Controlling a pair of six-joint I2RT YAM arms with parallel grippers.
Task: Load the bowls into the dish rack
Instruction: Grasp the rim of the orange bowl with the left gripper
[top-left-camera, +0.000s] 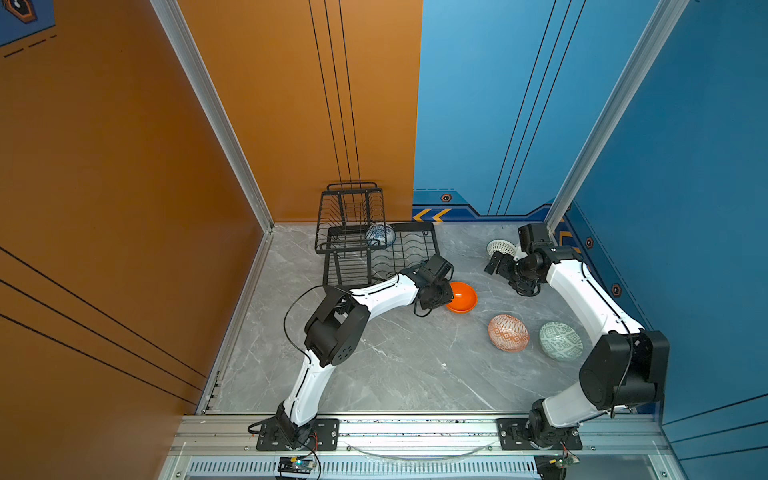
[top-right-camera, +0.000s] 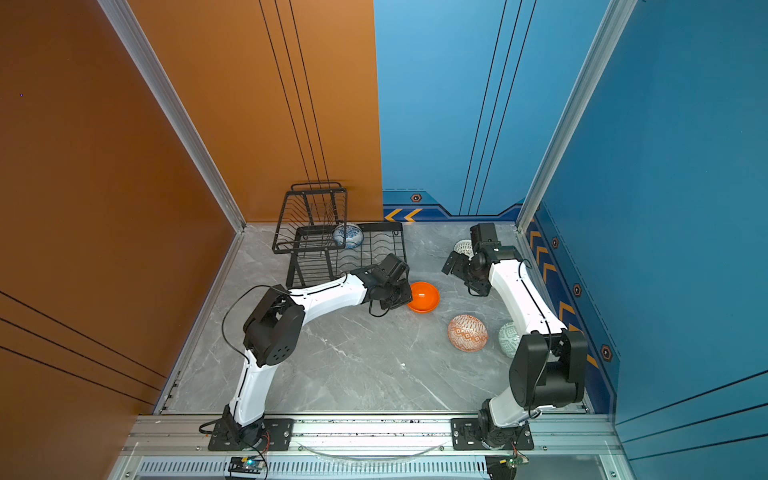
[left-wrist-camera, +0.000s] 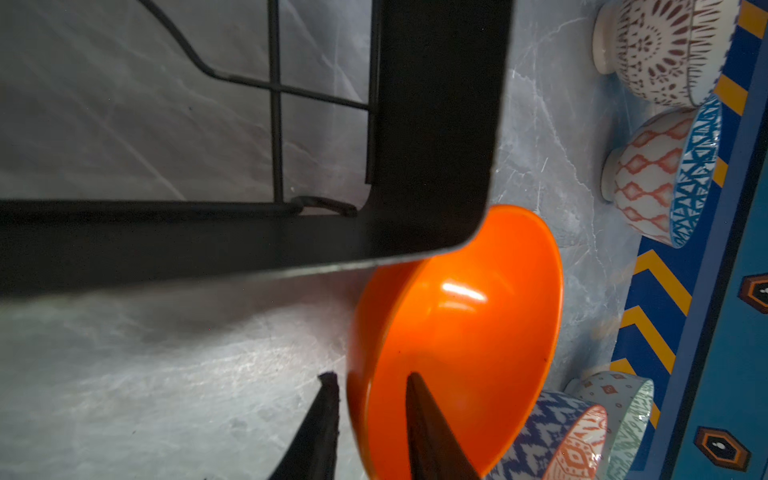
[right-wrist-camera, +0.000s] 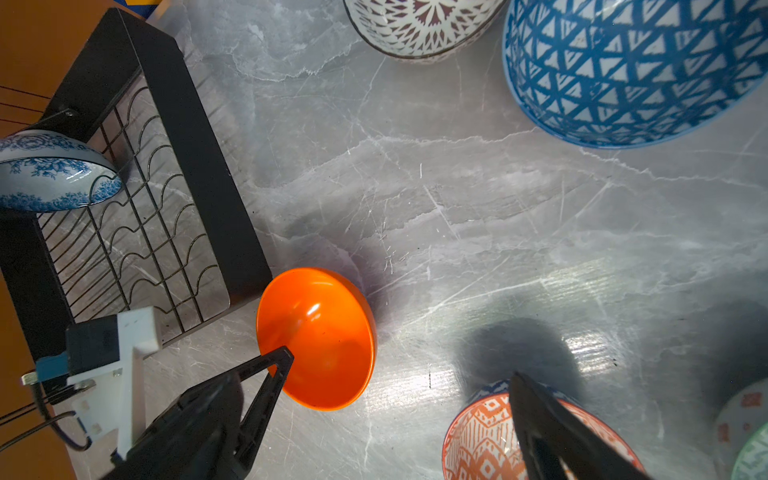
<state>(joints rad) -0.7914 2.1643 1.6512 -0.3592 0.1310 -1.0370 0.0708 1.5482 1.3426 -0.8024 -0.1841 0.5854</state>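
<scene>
A plain orange bowl (top-left-camera: 463, 297) sits on the grey table just in front of the black dish rack (top-left-camera: 415, 228). My left gripper (left-wrist-camera: 370, 376) is closing over its left rim, one finger inside the bowl and one outside. A blue-white floral bowl (top-left-camera: 380, 235) stands on edge in the rack's lower tray. At the right lie the white lattice bowl (top-left-camera: 500, 248), the orange-white geometric bowl (top-left-camera: 508, 332) and the pale green bowl (top-left-camera: 561, 340). The blue triangle bowl (right-wrist-camera: 631, 66) shows only in the wrist views. My right gripper (right-wrist-camera: 401, 374) hangs open and empty above the table.
The rack's raised basket tier (top-left-camera: 351, 216) stands at the back against the orange wall. The blue wall with yellow chevrons (left-wrist-camera: 660, 291) runs close behind the bowls on the right. The aluminium rail (top-left-camera: 415, 432) with both arm bases closes off the front.
</scene>
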